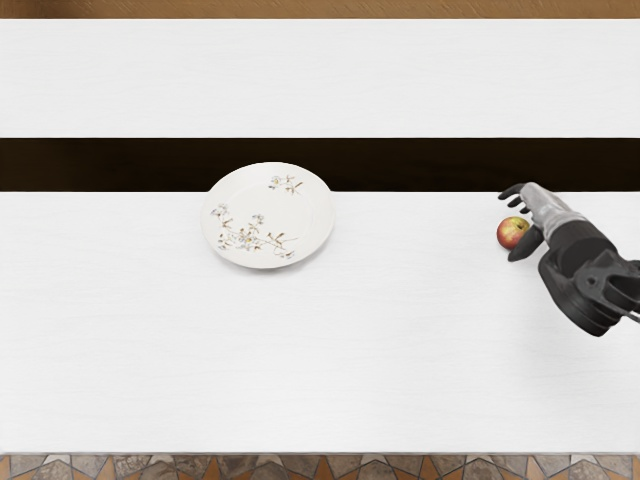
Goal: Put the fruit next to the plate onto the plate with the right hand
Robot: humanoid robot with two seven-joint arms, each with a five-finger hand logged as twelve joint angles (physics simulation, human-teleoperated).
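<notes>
A small red and yellow apple (pixel 512 232) lies on the white table at the far right, well away from the plate. The white plate (pixel 300 190) with a flower pattern sits left of the middle, near the table's far edge, and holds nothing. My right hand (pixel 530 218) comes in from the right edge and is right at the apple. Its fingers (pixel 514 192) reach past the apple's far side and the thumb (pixel 522 248) lies on its near side, so the apple sits between them. The fingers look extended, not closed tight.
A dark gap (pixel 120 164) runs across behind the table's far edge, with another white surface (pixel 320 80) beyond it. A wide stretch of bare table (pixel 420 260) separates apple and plate. Patterned floor tiles (pixel 320 468) show below the near edge.
</notes>
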